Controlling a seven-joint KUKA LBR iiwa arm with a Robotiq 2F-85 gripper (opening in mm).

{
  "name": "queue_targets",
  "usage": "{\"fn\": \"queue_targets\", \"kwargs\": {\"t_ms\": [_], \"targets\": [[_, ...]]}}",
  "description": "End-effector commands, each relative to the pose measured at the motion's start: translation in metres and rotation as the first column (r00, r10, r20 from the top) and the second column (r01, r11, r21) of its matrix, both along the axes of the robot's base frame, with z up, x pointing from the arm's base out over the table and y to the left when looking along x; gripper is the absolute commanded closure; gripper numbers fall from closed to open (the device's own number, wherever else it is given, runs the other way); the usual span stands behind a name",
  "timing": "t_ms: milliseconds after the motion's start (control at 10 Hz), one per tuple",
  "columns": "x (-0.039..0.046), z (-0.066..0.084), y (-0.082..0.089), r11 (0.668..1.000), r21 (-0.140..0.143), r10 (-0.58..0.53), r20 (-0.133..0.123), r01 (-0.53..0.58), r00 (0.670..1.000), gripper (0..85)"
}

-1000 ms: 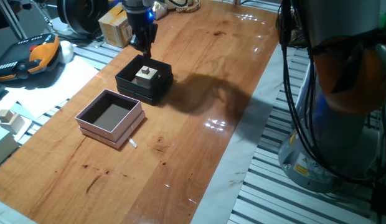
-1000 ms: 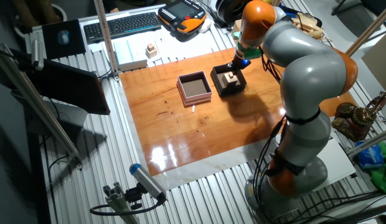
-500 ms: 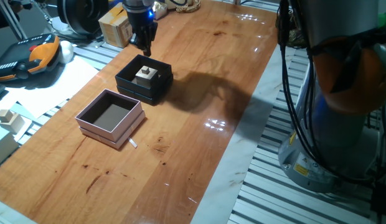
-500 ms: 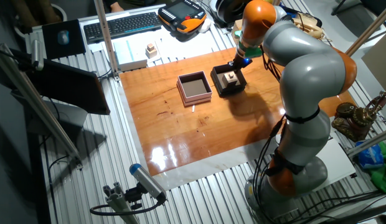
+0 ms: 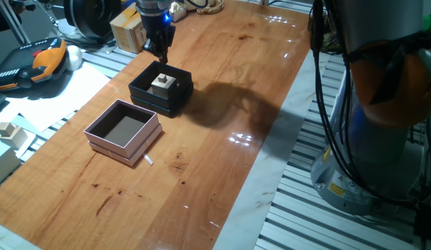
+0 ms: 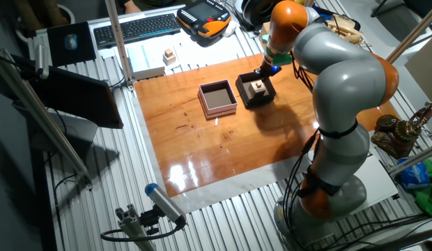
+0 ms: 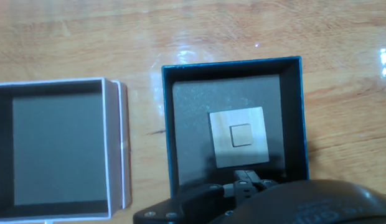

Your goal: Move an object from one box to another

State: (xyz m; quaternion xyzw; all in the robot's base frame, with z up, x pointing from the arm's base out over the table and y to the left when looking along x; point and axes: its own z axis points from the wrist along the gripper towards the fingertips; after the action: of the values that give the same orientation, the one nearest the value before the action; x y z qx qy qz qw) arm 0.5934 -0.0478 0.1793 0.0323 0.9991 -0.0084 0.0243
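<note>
Two boxes sit side by side on the wooden table: the black box at upper centre-left, the pink box below-left. One small cube rests on a pale square inside the black box. The gripper, hovering above, is shut.

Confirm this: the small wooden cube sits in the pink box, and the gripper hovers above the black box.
Not quite. The small wooden cube sits in the black box, as the hand view shows; the pink box holds nothing. The gripper does hover above the black box.
</note>
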Motion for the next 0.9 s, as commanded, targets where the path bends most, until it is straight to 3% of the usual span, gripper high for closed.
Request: {"fn": "queue_targets", "kwargs": {"t_ms": [0, 500, 800], "targets": [[0.0001, 0.0, 0.0, 1.0, 0.001, 0.004, 0.001, -0.004, 1.0, 85.0], [0.0009, -0.012, -0.005, 1.0, -0.019, 0.014, 0.013, -0.014, 1.0, 85.0], [0.0011, -0.017, -0.006, 1.0, -0.009, 0.027, 0.008, -0.027, 1.0, 85.0]]}}
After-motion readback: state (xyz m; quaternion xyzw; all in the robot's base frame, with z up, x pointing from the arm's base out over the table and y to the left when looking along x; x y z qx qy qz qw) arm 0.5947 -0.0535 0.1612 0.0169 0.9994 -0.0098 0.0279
